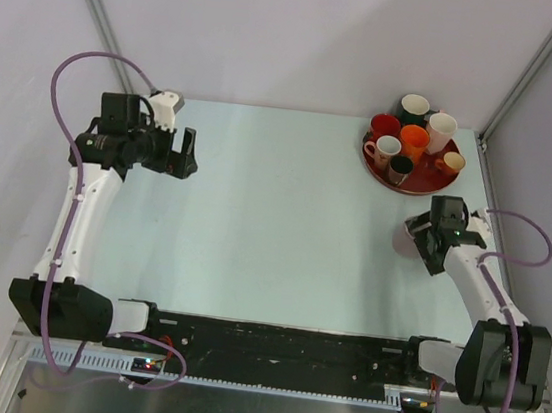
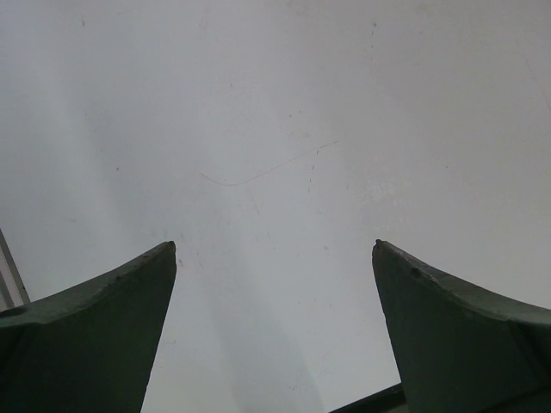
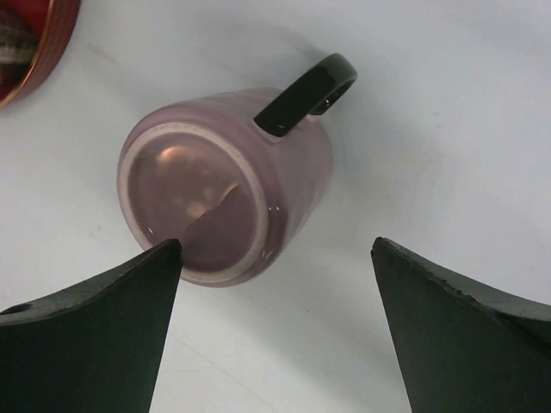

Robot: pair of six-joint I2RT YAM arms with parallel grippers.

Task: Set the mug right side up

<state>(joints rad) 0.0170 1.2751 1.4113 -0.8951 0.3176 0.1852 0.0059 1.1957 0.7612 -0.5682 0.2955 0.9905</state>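
Note:
A lilac mug (image 3: 225, 185) with a black handle (image 3: 306, 93) stands mouth-down on the pale table, its ringed base turned up toward the right wrist camera. My right gripper (image 3: 275, 245) hovers just over it, open. Its left fingertip (image 3: 164, 258) overlaps the base rim in the view, and the other finger is off to the mug's right over bare table. From above, the mug (image 1: 403, 242) shows only as a pale patch beside my right gripper (image 1: 420, 246). My left gripper (image 1: 184, 150) is far off at the back left, open over bare table (image 2: 274, 245).
A red round tray (image 1: 414, 189) holding several upright mugs of different colours sits at the back right, just beyond the right arm; its rim (image 3: 39, 52) shows at the top left of the right wrist view. Enclosure walls stand on both sides.

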